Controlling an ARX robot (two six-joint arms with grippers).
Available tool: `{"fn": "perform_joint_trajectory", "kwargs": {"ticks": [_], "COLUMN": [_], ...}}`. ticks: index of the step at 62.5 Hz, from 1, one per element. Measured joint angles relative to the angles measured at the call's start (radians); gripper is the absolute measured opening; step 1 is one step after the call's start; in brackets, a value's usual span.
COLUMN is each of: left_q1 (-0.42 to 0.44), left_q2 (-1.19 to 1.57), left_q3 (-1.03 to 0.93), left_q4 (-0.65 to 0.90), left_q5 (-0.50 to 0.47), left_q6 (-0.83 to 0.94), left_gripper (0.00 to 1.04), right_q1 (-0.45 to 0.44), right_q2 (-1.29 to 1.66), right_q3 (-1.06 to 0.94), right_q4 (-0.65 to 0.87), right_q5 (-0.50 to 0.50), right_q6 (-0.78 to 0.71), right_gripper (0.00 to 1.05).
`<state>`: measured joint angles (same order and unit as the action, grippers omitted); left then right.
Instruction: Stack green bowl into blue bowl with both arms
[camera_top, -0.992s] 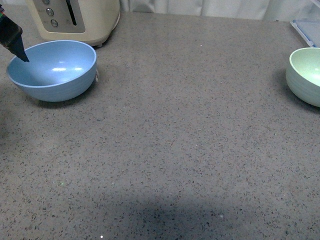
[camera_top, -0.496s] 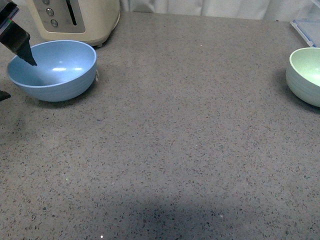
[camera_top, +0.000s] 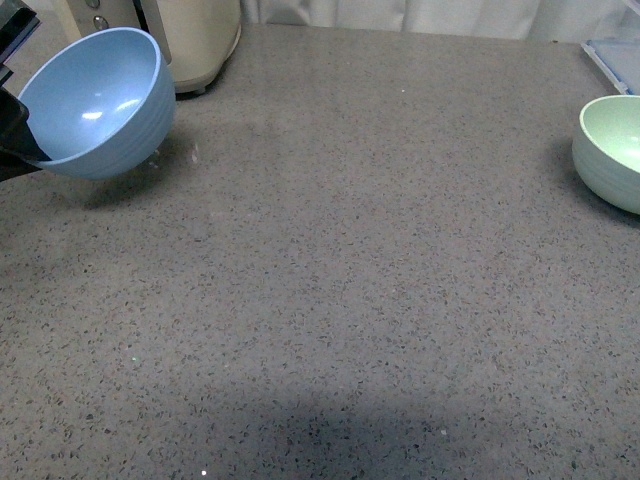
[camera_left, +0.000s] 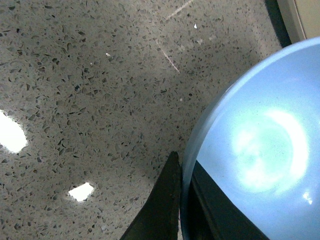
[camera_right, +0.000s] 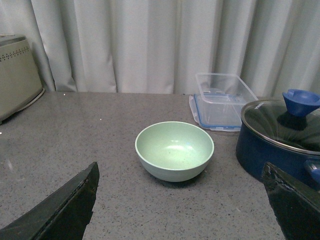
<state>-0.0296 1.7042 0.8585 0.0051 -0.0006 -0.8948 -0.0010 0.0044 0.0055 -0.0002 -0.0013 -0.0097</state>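
Observation:
The blue bowl (camera_top: 95, 100) hangs tilted above the counter at the far left, its opening turned toward the camera. My left gripper (camera_top: 22, 140) is shut on its rim; in the left wrist view one finger lies outside and one inside the rim of the blue bowl (camera_left: 255, 150). The green bowl (camera_top: 612, 150) stands upright on the counter at the far right edge. In the right wrist view the green bowl (camera_right: 174, 150) sits ahead of my open right gripper (camera_right: 182, 210), clear of both fingers.
A cream toaster (camera_top: 195, 40) stands behind the blue bowl. A clear lidded container (camera_right: 220, 100) and a dark blue pot with a glass lid (camera_right: 280, 135) stand beside the green bowl. Curtains hang along the counter's back edge.
My left gripper closed on the blue bowl's rim and lifted it off the counter, tipping it up. The green bowl has not moved.

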Motion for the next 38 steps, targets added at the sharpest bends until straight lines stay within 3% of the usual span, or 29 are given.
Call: {"fn": "perform_joint_trajectory", "kwargs": {"ticks": [13, 38], "left_q1": [-0.068, -0.373], "left_q2": [-0.006, -0.005], "left_q3": [0.028, 0.127], "left_q4": [-0.029, -0.075], "left_q5": [-0.025, -0.048], "left_q6": [0.079, 0.209], "left_gripper": [0.04, 0.04], "right_q1": [0.0, 0.0], "right_q2": [0.0, 0.0], "right_q3": [0.0, 0.0], "right_q4": [0.0, 0.0], "right_q5": [0.0, 0.0], "right_q6": [0.0, 0.0], "right_gripper": [0.95, 0.95]}}
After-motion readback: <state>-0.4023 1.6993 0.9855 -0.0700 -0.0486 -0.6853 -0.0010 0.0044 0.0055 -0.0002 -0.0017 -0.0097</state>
